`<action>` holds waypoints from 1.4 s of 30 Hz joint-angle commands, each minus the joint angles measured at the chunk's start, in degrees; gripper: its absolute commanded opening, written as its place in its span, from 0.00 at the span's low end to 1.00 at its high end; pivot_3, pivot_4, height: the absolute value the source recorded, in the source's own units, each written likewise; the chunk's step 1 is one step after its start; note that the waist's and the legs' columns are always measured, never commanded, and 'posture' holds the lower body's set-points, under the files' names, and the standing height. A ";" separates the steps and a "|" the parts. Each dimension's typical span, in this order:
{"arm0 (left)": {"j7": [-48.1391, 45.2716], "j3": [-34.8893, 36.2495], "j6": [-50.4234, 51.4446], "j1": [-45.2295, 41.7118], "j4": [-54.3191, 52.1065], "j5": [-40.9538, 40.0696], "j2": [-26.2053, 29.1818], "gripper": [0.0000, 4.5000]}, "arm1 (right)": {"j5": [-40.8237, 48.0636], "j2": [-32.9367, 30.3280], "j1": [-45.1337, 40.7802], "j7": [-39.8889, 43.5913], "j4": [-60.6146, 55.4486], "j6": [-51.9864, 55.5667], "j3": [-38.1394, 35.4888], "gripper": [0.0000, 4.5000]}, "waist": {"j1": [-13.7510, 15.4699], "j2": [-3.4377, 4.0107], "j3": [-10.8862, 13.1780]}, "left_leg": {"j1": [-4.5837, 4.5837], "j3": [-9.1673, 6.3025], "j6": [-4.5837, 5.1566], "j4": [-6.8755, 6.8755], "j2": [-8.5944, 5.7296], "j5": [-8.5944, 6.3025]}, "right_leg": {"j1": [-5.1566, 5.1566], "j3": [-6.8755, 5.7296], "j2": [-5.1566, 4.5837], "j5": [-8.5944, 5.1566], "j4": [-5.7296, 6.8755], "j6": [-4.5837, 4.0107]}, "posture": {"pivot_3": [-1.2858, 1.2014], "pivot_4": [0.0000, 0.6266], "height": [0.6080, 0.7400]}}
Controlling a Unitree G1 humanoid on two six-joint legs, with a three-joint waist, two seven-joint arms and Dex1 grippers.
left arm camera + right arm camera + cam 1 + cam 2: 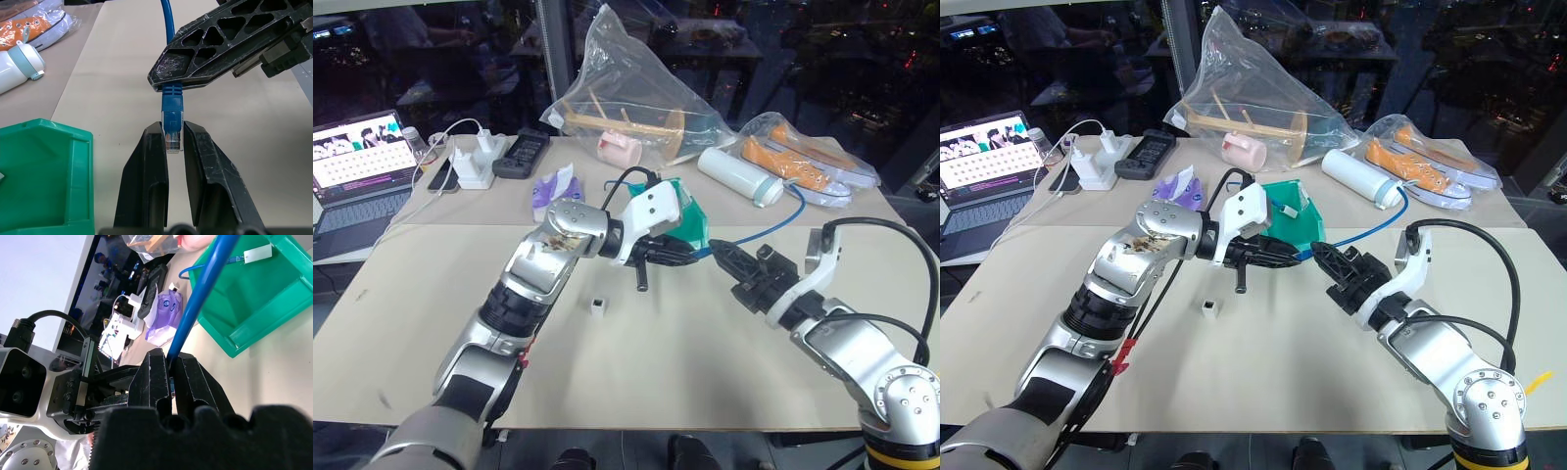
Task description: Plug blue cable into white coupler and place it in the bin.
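The blue cable (773, 227) hangs in the air between my two grippers, in front of the green bin (693, 223). My left gripper (173, 129) is shut on its clear plug (172, 129), pinched at the fingertips. My right gripper (171, 360) is shut on the cable just behind the blue boot (172, 94), tip to tip with the left one. From there the cord (1371, 230) curves back toward the white bottle. The white coupler (597, 307) stands alone on the table, below the left forearm, apart from both grippers.
Another small white block on a blue cord (257, 253) lies inside the bin. Behind it are a purple pack (553, 191), a white bottle (739, 174), bagged orange shoes (803, 157) and a clear bag of wooden parts (626, 98). A laptop (357, 157) and chargers (475, 162) sit far left.
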 commanded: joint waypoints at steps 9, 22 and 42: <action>-7.01 6.04 8.86 -2.45 -3.83 -11.82 6.89 0.65 | 1.78 -3.60 -3.29 2.16 0.38 -0.67 -3.33 0.00 | -0.78 0.01 0.01 | 0.02 -0.01 0.01 -0.08 0.02 0.00 | -0.01 0.00 0.02 0.00 0.00 0.00 | 0.52 0.24 1.00; -2.14 23.63 -3.22 16.93 -5.81 -11.70 22.70 0.99 | 2.66 -5.66 -7.43 6.73 5.89 2.81 -1.70 0.00 | -1.70 0.13 0.01 | 0.14 0.04 0.01 -0.20 0.09 -0.01 | -0.06 0.04 0.06 -0.01 0.01 -0.02 | 0.52 0.24 1.00; 16.88 26.59 -1.85 52.94 -22.16 -14.20 14.74 0.99 | 1.35 -6.16 -8.19 8.23 7.87 4.82 -1.97 0.00 | -1.37 0.16 0.02 | 0.00 0.05 0.05 -0.24 0.13 -0.03 | -0.21 0.02 0.04 0.00 -0.03 -0.05 | 0.52 0.24 1.00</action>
